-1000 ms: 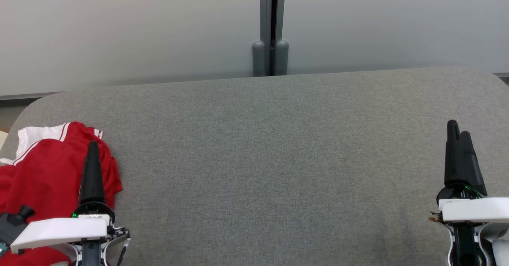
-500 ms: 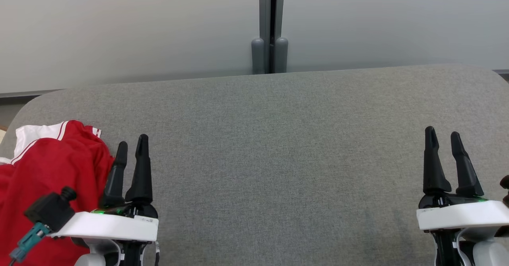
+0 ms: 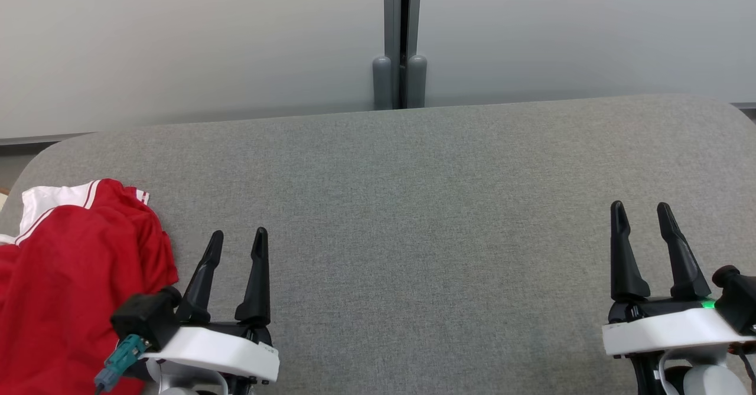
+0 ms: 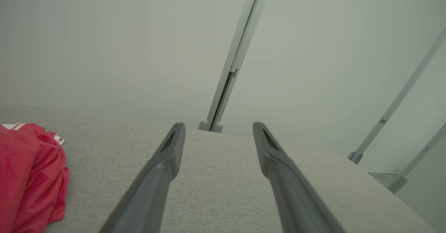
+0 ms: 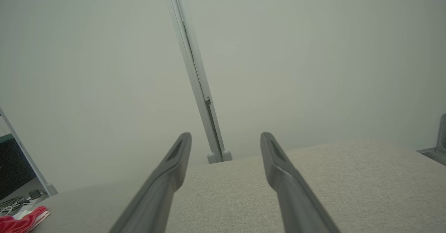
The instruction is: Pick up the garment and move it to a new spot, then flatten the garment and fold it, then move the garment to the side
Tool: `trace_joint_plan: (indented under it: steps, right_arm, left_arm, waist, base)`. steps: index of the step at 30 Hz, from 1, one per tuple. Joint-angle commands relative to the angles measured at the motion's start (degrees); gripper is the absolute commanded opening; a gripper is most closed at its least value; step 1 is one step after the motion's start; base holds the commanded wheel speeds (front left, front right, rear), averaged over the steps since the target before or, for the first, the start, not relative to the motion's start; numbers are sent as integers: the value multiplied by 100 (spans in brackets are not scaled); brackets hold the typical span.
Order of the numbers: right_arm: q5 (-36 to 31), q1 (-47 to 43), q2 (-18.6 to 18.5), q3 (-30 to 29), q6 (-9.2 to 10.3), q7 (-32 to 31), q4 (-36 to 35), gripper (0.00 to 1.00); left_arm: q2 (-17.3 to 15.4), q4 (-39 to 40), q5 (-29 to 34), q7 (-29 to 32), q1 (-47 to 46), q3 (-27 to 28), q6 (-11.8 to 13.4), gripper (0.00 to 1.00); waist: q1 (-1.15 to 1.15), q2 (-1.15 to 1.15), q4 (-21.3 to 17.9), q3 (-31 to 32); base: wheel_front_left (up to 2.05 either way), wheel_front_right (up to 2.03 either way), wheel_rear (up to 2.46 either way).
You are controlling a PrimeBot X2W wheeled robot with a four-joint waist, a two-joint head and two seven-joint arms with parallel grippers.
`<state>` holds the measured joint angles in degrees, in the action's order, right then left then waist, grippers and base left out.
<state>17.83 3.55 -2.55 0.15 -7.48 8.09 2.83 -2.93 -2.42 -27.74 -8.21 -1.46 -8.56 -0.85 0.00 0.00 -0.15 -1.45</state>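
Head view: the red garment (image 3: 77, 277) with white trim is lying bunched at the left end of the grey padded surface (image 3: 413, 206), running off the bottom-left of frame. The left gripper (image 3: 239, 232) is sitting just right of it, fingers spread apart and gripping nothing, clear of the cloth. A teal cable connector (image 3: 118, 362) on its wrist is overlapping the garment's lower edge in frame. The right gripper (image 3: 639, 205) is sitting well apart at the right end, fingers likewise spread and holding nothing. A grey post (image 3: 400, 35) is splitting the pale wall panels behind the far edge.

Left wrist view: its fingers are pointing along the padding toward the post's base. The garment is showing at lower left, apart from the nearer finger. Two more slanted posts (image 4: 400, 97) are showing at right.

Right wrist view: its fingers are gaping over the padding. The garment is showing as a red-and-white scrap in the bottom-left corner. This view is adding loose cables (image 5: 14, 201) on the floor and a dark unit (image 5: 10, 163) past the surface's left end.
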Motion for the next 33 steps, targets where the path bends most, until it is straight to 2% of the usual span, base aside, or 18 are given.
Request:
trace_joint_plan:
  steps: [1,14,20,26,33]
  right_arm:
    - [-192,31,-33,11,-1,75,-59,100]
    - [-909,-19,-37,82,-1,258,-22,100]
    - [-1221,-31,-39,125,-1,340,35,100]
    - [-1055,-53,-40,114,-1,407,76,100]
    - [-580,-81,-41,115,-1,494,299,100]
  left_arm:
    - [-70,35,226,-56,-81,-74,68,100]
    - [-298,-150,1018,-240,-117,-610,555,100]
    - [-300,-171,1221,-318,-102,-718,787,100]
    - [-206,-120,1230,-393,-30,-580,876,100]
    - [-64,-239,1241,-470,110,-292,818,100]
  waist:
    - [0,0,-1,-4]
    - [0,0,5,-25]
    - [0,0,11,-37]
    - [0,0,24,-44]
    - [0,0,39,-21]
  base:
    - [0,0,0]
    - [0,0,0]
    - [0,0,0]
    - [0,0,0]
    - [0,0,0]
